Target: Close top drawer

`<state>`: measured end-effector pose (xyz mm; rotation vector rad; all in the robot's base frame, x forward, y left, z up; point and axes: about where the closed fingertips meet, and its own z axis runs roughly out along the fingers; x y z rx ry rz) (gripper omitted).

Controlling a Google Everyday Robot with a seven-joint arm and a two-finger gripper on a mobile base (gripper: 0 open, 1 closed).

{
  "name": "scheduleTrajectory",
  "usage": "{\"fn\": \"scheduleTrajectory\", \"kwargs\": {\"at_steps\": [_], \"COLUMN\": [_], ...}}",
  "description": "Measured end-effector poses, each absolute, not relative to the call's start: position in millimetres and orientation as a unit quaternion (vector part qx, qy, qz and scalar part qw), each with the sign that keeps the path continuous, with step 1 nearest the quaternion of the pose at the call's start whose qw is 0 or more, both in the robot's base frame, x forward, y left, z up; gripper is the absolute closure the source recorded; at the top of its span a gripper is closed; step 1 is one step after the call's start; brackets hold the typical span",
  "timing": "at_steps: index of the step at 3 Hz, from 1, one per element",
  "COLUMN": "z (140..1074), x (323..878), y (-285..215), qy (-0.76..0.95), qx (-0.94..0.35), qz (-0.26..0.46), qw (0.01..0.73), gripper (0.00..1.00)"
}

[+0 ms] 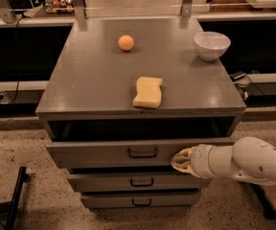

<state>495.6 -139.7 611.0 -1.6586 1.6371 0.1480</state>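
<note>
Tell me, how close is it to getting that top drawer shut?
Done: the gripper sits against the front panel of the top drawer, right of its black handle. In hand: it looks to be pushing there. Left: the closing itself; a dark gap shows under the cabinet top, and the front juts out past the two lower drawers.
</note>
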Motion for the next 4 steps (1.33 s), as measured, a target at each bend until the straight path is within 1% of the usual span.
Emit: {"fn": "scheduleTrajectory", "kwargs": {"at_steps": [2, 3, 4], "z": [604, 601, 601], "x": [520, 512, 486], "y": [-150, -150, -142], "qy": [0.644, 0.647, 0.641], "qx": [-0.643, -0.641, -0.641], "qz": [0.035, 0.036, 0.055], "qw": [0.412, 0.412, 0.418], "gripper": [1.00, 1.00, 1.00]}}
